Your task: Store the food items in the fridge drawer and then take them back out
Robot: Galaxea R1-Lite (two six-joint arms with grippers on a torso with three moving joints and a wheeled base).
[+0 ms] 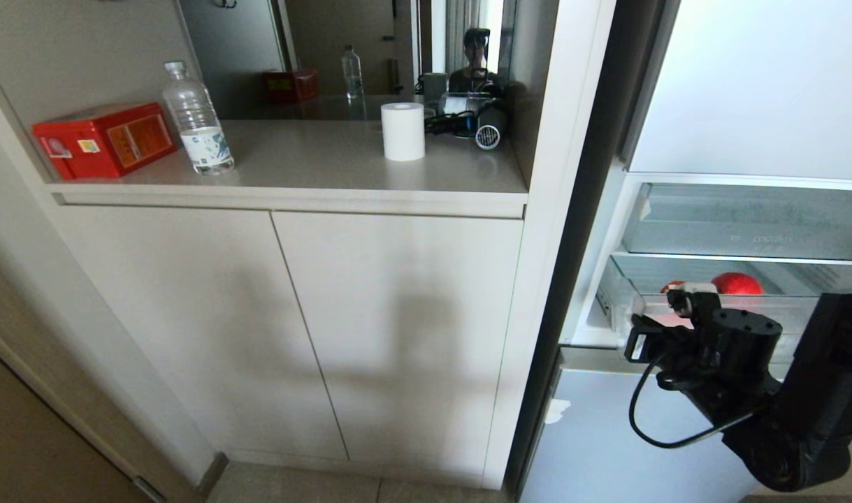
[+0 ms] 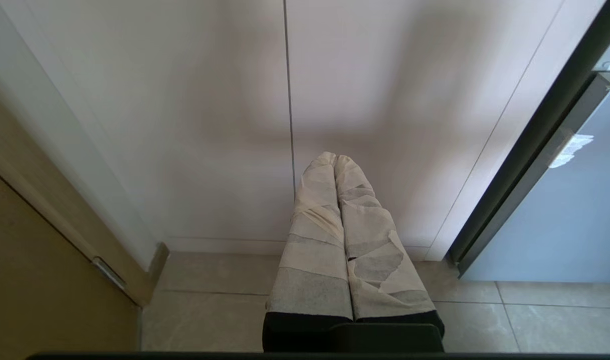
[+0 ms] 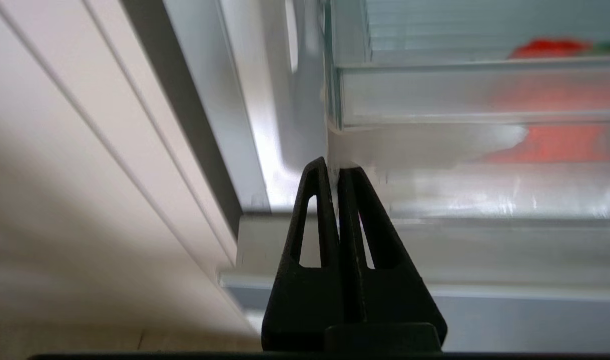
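In the head view the right gripper (image 1: 686, 297) sits at about four o'clock in the picture, its black arm rising from the lower right corner and bending so the wrist points up toward the fridge drawer (image 1: 712, 307); its fingers lie right at the drawer's clear front edge, and whether they touch it cannot be told here. Behind that edge, at about twelve o'clock from the gripper, two red fruits show: a deeper red one (image 1: 737, 283) and, just at its nine o'clock side, a sliver of another (image 1: 672, 286) half hidden by the wrist. Above them lies a shallower clear tray (image 1: 747, 223). On the counter (image 1: 314, 157) at ten o'clock stand a red box (image 1: 104, 138), a water bottle (image 1: 196, 119) and a white paper roll (image 1: 402, 130). In the left wrist view the left gripper (image 2: 335, 159) hangs parked, its tape-wrapped fingers pressed together with nothing between them, pointing at white cabinet doors (image 2: 234, 115) above a tiled floor (image 2: 209, 300). In the right wrist view the black fingers (image 3: 317, 210) are closed tight and empty, tips just below the drawer's corner (image 3: 335, 120); a blurred red fruit (image 3: 555, 49) shows at two o'clock through the clear plastic.
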